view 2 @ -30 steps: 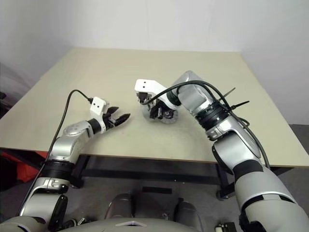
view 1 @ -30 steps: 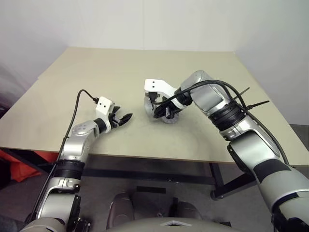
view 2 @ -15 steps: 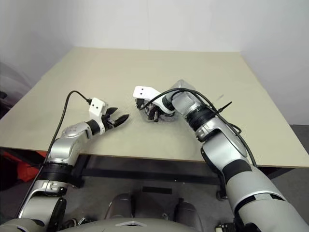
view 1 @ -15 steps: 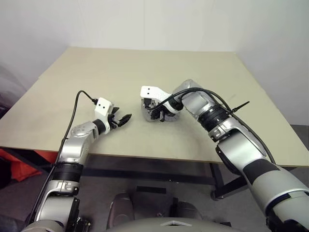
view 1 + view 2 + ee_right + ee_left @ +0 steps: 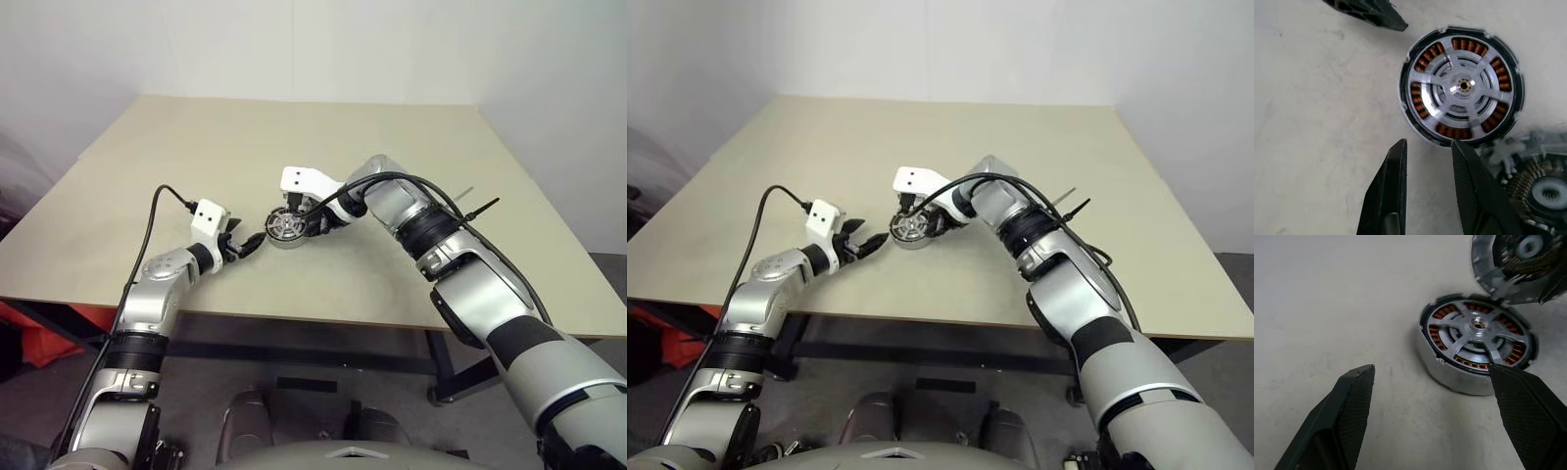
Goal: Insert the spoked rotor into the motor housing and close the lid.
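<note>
My left gripper (image 5: 250,242) sits nearest the table's (image 5: 147,166) front edge, jaws wide and empty, aimed at the motor housing (image 5: 1476,340). The housing lies flat on the table toward the middle of the front half, copper windings up, and the spoked rotor (image 5: 1462,85) looks already seated on its hub. Just behind it my right gripper (image 5: 1427,171) points down, jaws partly apart and holding nothing, one finger touching or nearly touching the housing rim. A round part that I take for the lid (image 5: 1513,262) leans tilted at the housing's far side, its edge overlapping the rim. Judging by this, insertion is done and closing is in hand; next I need the lid swung level, centred, pressed down.
</note>
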`<control>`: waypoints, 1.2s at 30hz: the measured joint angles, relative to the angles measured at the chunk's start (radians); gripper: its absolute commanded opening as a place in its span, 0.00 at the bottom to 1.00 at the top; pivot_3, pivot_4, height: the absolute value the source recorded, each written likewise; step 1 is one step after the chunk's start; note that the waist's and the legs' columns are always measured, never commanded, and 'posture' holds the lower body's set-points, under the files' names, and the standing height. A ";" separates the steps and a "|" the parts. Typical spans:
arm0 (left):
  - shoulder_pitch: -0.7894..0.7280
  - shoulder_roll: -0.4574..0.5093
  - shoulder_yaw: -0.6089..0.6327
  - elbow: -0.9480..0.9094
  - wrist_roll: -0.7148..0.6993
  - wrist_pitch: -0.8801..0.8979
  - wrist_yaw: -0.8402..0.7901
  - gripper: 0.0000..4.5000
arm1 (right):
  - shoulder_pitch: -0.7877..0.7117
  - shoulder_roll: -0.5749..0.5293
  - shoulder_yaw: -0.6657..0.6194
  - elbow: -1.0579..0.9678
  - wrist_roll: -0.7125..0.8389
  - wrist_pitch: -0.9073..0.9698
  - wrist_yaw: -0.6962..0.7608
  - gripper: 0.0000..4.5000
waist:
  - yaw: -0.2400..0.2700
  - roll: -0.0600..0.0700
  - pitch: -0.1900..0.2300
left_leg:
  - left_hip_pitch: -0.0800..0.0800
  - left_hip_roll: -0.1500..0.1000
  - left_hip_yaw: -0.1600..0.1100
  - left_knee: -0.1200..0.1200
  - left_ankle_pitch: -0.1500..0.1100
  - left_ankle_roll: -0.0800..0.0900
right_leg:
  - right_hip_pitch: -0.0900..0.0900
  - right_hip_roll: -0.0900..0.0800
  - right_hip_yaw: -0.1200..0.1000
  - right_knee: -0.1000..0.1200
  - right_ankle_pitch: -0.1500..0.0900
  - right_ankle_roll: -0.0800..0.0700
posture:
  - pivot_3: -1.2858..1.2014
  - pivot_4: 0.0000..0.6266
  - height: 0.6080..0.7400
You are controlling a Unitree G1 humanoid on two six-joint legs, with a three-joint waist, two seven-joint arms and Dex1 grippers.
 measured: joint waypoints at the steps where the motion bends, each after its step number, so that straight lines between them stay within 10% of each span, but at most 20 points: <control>1: 0.000 0.000 0.000 0.000 0.000 0.000 0.000 0.88 | 0.000 0.001 -0.003 0.002 0.000 0.000 0.000 0.36 | 0.000 0.000 0.000 | 0.000 0.000 0.000 0.000 0.000 0.000 | 0.000 0.000 0.000 0.000 0.000 0.000 | 0.52 0.00 1.00; 19: -0.058 0.004 -0.003 0.052 0.007 -0.006 -0.018 0.88 | -0.059 -0.072 -0.290 -0.274 0.171 0.142 -0.059 0.36 | 0.004 0.000 0.000 | 0.000 0.000 0.000 0.000 0.002 -0.003 | 0.001 0.000 0.000 0.000 0.000 0.000 | 0.52 0.00 1.00; 25: -0.083 0.021 -0.005 0.071 0.013 -0.015 -0.048 0.88 | -0.022 -0.152 -0.400 -0.144 0.177 0.013 -0.233 0.01 | 0.004 0.000 0.000 | 0.001 -0.001 0.000 0.000 0.002 -0.004 | 0.001 -0.001 0.000 0.000 0.001 0.001 | 0.52 0.00 1.00; 36: -0.119 0.115 -0.009 0.087 -0.008 0.036 -0.187 0.88 | 0.241 -0.175 -0.453 0.029 0.163 -0.086 -0.422 0.01 | -0.005 0.000 0.000 | 0.000 0.001 0.001 0.000 0.003 -0.004 | -0.001 0.001 0.001 0.000 0.001 0.001 | 0.52 0.00 1.00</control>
